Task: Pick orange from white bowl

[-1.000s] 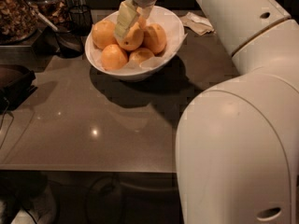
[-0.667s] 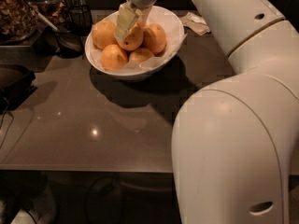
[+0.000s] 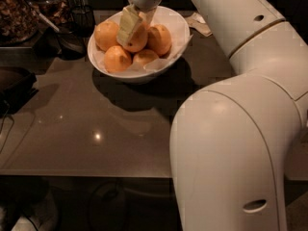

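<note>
Five oranges show in the white bowl (image 3: 179,23), which sits on the counter (image 3: 86,129) in the upper middle of the frame. The end effector (image 3: 134,29) reaches down from the top edge onto the pile. The orange (image 3: 140,42) at the pile's centre rides highest and lies directly beneath it, touching it. The end effector has not yet clamped that fruit. Being round, the fruit offers no long axis to match; the coming move is probably to close the fingers on it.
</note>
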`<action>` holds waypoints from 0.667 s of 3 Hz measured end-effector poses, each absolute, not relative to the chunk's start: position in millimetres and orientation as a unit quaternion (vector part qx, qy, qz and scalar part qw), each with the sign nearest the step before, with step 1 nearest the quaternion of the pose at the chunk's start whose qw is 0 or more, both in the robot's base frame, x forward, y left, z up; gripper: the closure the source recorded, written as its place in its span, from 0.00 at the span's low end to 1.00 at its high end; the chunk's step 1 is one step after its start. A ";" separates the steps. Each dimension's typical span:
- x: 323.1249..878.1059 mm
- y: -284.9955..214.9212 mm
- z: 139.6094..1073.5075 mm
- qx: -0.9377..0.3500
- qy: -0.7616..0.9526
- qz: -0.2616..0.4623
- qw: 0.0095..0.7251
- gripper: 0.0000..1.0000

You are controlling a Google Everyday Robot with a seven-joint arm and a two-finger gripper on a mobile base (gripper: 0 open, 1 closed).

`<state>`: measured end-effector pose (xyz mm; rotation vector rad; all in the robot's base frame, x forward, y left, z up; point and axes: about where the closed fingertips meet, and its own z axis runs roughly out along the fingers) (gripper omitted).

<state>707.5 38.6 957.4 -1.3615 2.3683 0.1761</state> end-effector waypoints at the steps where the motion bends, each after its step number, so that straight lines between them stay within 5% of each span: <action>1: 709.6 40.0 948.7 -0.490 0.848 0.062 0.192 0.28; 2: 709.6 40.0 948.7 -0.490 0.848 0.062 0.192 0.31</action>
